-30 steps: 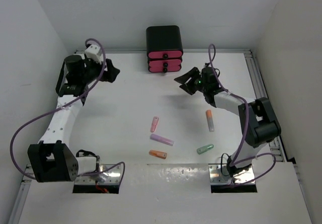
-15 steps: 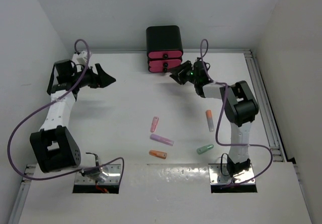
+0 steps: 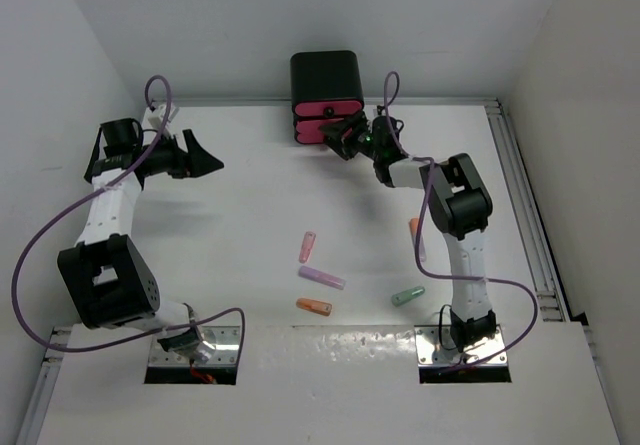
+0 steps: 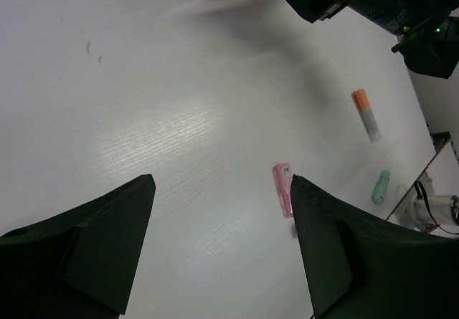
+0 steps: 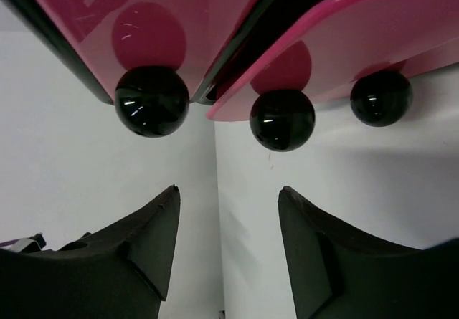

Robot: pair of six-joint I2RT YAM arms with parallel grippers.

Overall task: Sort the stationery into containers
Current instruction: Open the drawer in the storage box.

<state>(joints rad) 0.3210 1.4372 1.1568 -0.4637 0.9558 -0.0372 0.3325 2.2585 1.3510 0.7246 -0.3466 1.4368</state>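
The black box [image 3: 326,77] at the far edge holds three stacked pink drawers [image 3: 327,111] with dark knobs. My right gripper [image 3: 337,138] is open and empty right in front of them. In the right wrist view the gripper [image 5: 228,190] sits just short of three knobs [image 5: 151,100] on the pink drawer fronts [image 5: 143,18]. My left gripper [image 3: 205,158] is open and empty at the far left. Pink [image 3: 307,246], purple [image 3: 321,278], orange [image 3: 314,306], green [image 3: 407,296] and orange-white [image 3: 416,235] sticks lie on the table. No beige stick shows.
The left wrist view, gripper [image 4: 222,179], shows the pink stick [image 4: 282,187], the orange-white stick [image 4: 365,114] and the green stick [image 4: 380,186]. White walls enclose the table on three sides. A rail [image 3: 520,185] runs along the right edge.
My right gripper has moved left and farther back, up to the drawer knobs. My left arm has swung left, its gripper still open. The sticks have not moved.
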